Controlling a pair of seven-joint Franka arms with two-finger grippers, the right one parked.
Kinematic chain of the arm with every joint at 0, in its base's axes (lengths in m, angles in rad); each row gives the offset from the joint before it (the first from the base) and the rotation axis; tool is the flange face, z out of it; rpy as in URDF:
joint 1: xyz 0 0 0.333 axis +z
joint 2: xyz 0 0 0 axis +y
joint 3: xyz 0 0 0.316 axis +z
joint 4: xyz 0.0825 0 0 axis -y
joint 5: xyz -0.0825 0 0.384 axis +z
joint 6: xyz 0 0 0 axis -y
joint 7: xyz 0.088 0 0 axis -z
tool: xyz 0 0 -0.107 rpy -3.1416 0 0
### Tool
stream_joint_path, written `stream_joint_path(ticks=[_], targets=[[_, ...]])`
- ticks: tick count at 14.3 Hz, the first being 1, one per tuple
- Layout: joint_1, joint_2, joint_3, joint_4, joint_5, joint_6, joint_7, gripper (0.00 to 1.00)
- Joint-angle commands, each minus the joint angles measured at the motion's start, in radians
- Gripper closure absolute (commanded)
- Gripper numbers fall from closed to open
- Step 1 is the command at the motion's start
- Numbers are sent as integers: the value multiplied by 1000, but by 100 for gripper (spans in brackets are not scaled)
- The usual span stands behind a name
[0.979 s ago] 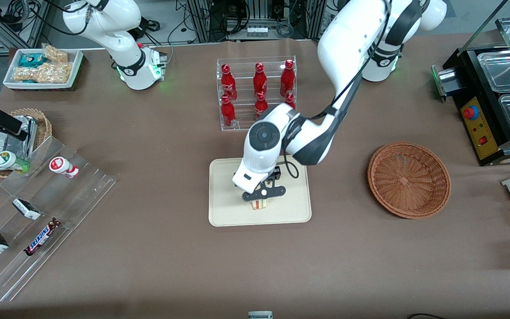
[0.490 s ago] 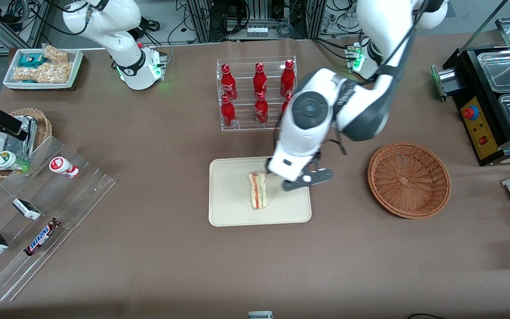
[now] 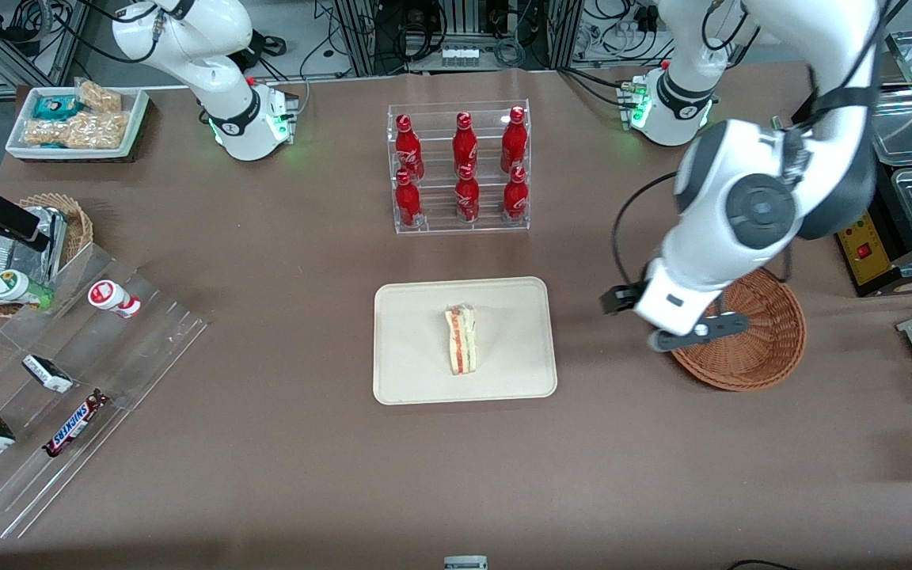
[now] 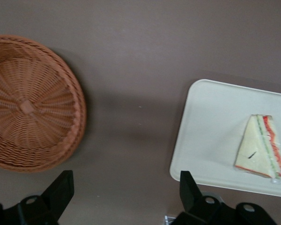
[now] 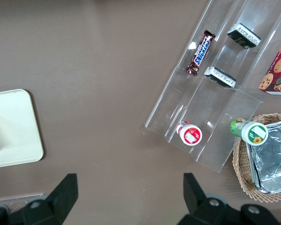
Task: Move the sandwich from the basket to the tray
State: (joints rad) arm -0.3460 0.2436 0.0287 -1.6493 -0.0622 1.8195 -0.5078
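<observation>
The sandwich [image 3: 462, 340], a pale bread wedge with red and green filling, lies on the cream tray [image 3: 416, 372] near its middle. In the left wrist view the sandwich [image 4: 262, 150] rests on the tray [image 4: 210, 131], apart from the reddish-brown wicker basket [image 4: 28, 108], which holds nothing. My gripper [image 3: 666, 321] hangs high over the table by the basket's [image 3: 757, 348] rim, on the side toward the tray. The gripper [image 4: 125, 192] is open with only bare brown table between its black fingers [image 4: 61, 192].
A clear rack of red bottles [image 3: 460, 166] stands farther from the front camera than the tray. A black machine [image 3: 883, 158] sits at the working arm's end. A clear stepped shelf with snacks [image 3: 68, 364] and a pale basket of foil packets [image 3: 24, 249] lie toward the parked arm's end.
One second ago my gripper was above the sandwich on the tray. It has since left it, risen and swung toward the basket. The sandwich stays on the tray.
</observation>
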Motion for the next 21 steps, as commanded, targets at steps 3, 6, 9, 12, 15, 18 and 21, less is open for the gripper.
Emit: stream_joint_path(ticks=[3, 6, 9, 12, 15, 18, 21], targets=[[157, -164, -13, -122, 9, -37, 228, 0], [234, -205, -15, -116, 9, -78, 311, 0], [309, -198, -49, -44, 7, -155, 359, 0], [384, -205, -131, -20, 7, -177, 403, 0], [384, -231, -133, 5, 4, -215, 441, 0], [374, -227, -118, 106, -1, -298, 543, 0], [320, -230, -70, 102, 5, -298, 537, 0]])
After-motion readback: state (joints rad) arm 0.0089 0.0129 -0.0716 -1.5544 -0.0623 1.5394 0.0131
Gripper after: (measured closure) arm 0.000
